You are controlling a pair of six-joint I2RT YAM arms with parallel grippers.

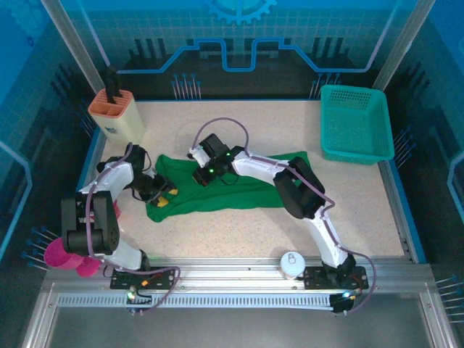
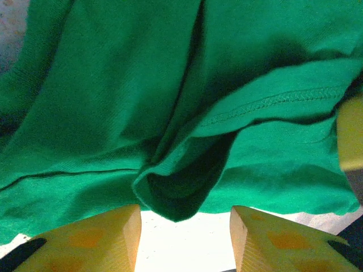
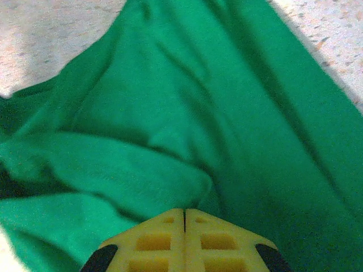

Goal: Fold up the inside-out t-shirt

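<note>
The inside-out t-shirt is a plain green cloth lying bunched in a long strip across the middle of the table. My left gripper sits at the shirt's left end. In the left wrist view it is open, and a drooping fold of the shirt hangs just ahead of the gap above bare table. A stitched hem runs across above that fold. My right gripper rests on the shirt's upper left part. In the right wrist view its yellow fingers are pressed together, with a ridge of the shirt gathered at their tips.
A teal mesh basket stands at the back right. A beige holder with a black tool stands at the back left. A pink cup lies by the left arm's base, and a white round object sits on the front rail.
</note>
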